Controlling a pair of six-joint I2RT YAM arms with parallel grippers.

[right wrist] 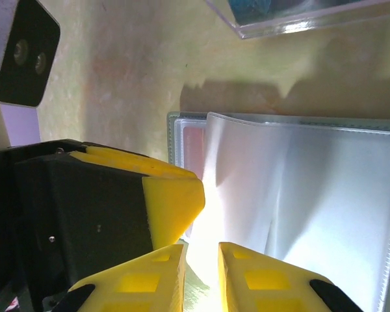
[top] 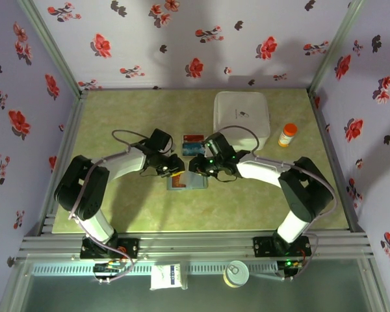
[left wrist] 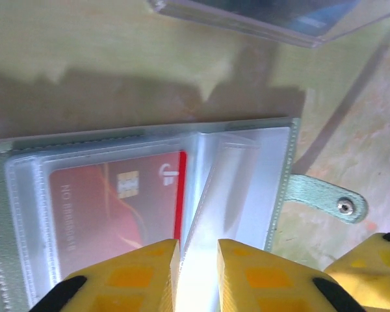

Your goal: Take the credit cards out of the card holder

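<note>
Where the card holder [top: 196,182] lies open mid-table, a red card [left wrist: 114,208] sits in its sleeve

Although the left gripper [left wrist: 198,272] has its yellow fingers drawn to a narrow slit, I cannot tell whether they pinch anything: a clear plastic leaf [left wrist: 237,188] of the card holder runs down into that slit, and glare washes out the rest. The right gripper [right wrist: 201,273] stands the same way, its fingers narrowly apart at the edge of the clear sleeves, and its grip cannot be told either. The two meet almost tip to tip over the holder, the left gripper coming from the left and the right gripper from the right. In the right wrist view one left finger lies just beside the raised leaf.

The card holder lies flat on the green table [top: 117,208], near its middle, greyish cover down and sleeves up. The red card is tucked in a sleeve on the left panel as the left wrist sees it, chip showing. A snap tab [left wrist: 325,198] sticks out from the holder's right edge onto the table.

On the far side of the holder, with bare table between, is a clear box [left wrist: 266,19]. From above, a blue card [top: 194,149] and a second red card [top: 194,137] show there. Farther back rests a white box [top: 242,116], with an orange bottle [top: 287,134] just to its right
</note>
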